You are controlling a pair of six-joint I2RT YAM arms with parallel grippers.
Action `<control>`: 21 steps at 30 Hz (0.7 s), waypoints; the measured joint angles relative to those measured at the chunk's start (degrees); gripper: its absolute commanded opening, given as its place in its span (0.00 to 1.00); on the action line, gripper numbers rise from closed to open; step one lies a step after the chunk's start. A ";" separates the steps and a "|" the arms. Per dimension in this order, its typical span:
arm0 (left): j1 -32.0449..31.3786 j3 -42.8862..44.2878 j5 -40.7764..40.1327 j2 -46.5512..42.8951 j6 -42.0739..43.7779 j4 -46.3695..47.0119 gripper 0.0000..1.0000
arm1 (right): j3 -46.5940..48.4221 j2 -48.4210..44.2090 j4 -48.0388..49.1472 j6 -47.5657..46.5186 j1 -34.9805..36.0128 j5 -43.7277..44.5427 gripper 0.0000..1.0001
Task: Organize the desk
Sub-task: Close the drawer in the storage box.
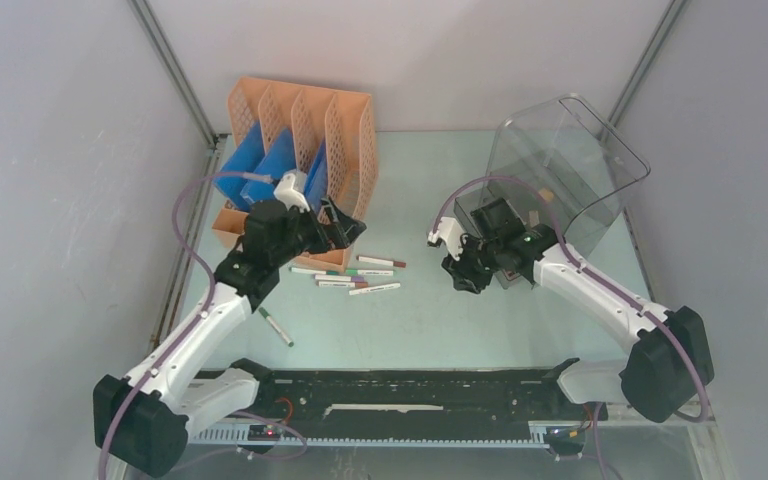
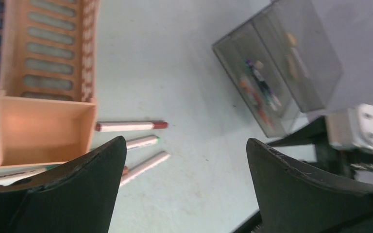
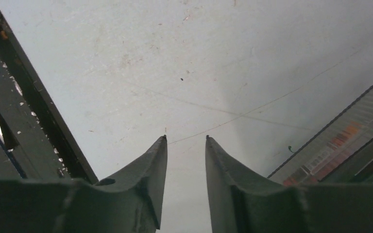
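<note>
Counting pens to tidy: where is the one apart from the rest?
Top view: the stray marker lies on the desk, left side, right of the left arm, on the near side of the marker cluster.

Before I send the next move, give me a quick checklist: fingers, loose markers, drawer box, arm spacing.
1. Left gripper empty, fingers wide apart: ok.
2. Right gripper empty, narrow gap between its fingers, bare desk below: ok.
3. Markers put away: not ok. A marker cluster lies on the desk beside the orange file rack, and a lone marker lies apart, nearer the left arm's base.
4. Clear drawer box open enough to take markers: cannot tell.
5. The two grippers well apart from each other: ok.
</note>
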 measured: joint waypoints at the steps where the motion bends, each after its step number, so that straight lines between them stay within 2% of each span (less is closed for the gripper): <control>1: 0.09 1.77 1.25 0.31 0.07 -1.64 0.99 | -0.02 0.00 0.22 0.17 0.00 0.24 0.34; 4: 0.13 7.96 4.94 0.63 1.68 -6.73 1.00 | -0.02 -0.02 1.05 1.09 -0.04 1.53 0.28; 8: 0.13 11.80 4.63 -0.50 6.60 -11.32 1.00 | -0.02 -0.20 2.16 2.01 -0.04 4.00 0.21; 16: 1.09 9.62 1.75 -3.52 10.71 -16.24 1.00 | -2.19 -1.75 5.73 2.97 0.57 11.50 0.03; 21: 1.53 9.25 0.83 -4.46 11.26 -17.42 1.00 | -2.80 -1.49 7.10 3.17 2.51 16.44 0.00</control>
